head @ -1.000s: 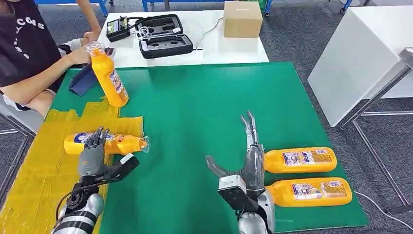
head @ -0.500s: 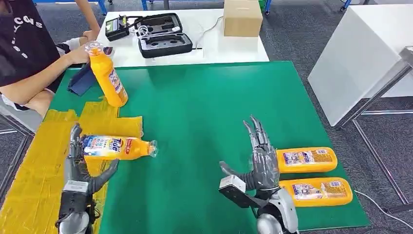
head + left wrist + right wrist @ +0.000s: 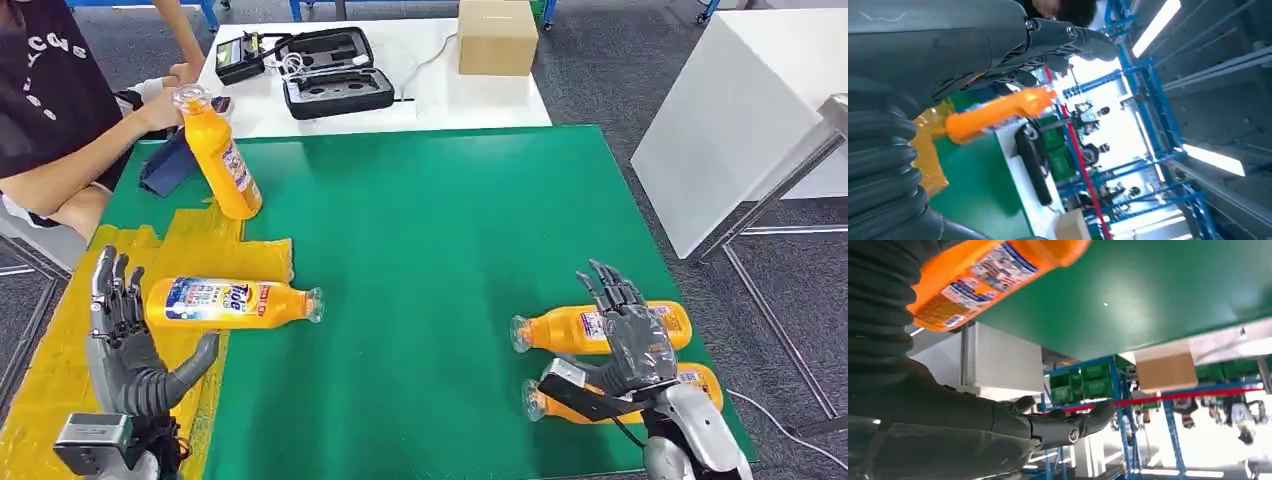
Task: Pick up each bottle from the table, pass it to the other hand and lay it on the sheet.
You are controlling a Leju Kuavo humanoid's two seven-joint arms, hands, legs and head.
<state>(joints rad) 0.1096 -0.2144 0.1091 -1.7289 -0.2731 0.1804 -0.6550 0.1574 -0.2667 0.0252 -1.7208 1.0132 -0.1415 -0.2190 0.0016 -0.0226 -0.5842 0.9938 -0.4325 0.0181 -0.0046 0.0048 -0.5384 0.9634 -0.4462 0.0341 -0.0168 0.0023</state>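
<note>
Fingers [image 3: 112,290] of both hands spread, empty; four orange bottles [image 3: 232,302], one yellow sheet [image 3: 70,350].

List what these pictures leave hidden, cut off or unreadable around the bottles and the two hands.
- Nearer right-side bottle: head view, the right hand covers its middle; contact cannot be told.
- Farther right-side bottle: label print too small.
- Person's bottle: left wrist view, dark fingers cross its top end.
- Person: cut by the head view's edge.
- Left hand: open, beside the bottle on the yellow sheet.
</note>
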